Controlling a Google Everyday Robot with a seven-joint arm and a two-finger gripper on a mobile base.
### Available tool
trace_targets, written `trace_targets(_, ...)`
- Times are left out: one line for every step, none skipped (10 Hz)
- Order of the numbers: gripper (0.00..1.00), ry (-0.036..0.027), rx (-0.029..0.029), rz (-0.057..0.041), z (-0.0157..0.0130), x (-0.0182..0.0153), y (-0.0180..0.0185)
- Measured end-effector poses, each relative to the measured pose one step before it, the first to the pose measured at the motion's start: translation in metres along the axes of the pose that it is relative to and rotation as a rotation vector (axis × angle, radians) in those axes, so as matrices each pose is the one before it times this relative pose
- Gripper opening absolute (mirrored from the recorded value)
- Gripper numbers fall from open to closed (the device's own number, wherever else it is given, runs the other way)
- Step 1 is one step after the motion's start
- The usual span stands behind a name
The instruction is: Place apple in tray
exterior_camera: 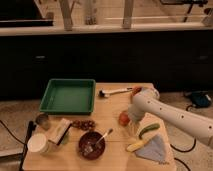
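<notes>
Tool (131, 121) is seen right at the apple (123, 118), on its view-right flank; its grip cannot be told. Green tray (67, 80) is found well apart, up-left across the counter (112, 106).

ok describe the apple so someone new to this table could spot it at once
On the wooden table, look right of the green tray to the white arm's gripper. The apple is right beside it. It is small, round and red-orange, unlike the long yellow banana below.

gripper (131, 121) beside apple (123, 118), tray (67, 96) well apart
</notes>
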Motion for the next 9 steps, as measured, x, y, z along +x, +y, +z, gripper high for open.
trace_targets(0.8,-0.00054,-0.00113,0.0007,0.00024,0.00027,-0.0001)
trace_targets(0.8,-0.00057,-0.00124,0.00038,0.00048,-0.00006,0.00019)
trace_targets(0.8,-0.00015,0.0002,0.00028,-0.00009,-0.00004,-0.00012)
trace_targets(0.8,0.00033,-0.00058,0.00308,0.0,0.0011,0.00065)
trace_targets(0.8,-0.00044,-0.00011,0.00034,0.00004,-0.00012,-0.00032)
trace_targets(0.8,-0.00036,-0.00223,0.0,0.00062,-0.00017,0.00018)
trace_targets(0.8,-0.0005,-0.00011,0.00049,-0.00011,-0.00012,-0.00035)
trace_targets(0.8,-0.00003,-0.00062,0.00313,0.00021,0.00046,0.00066)
trace_targets(0.8,-0.00001,-0.0002,0.00087,0.00013,-0.00039,-0.00022)
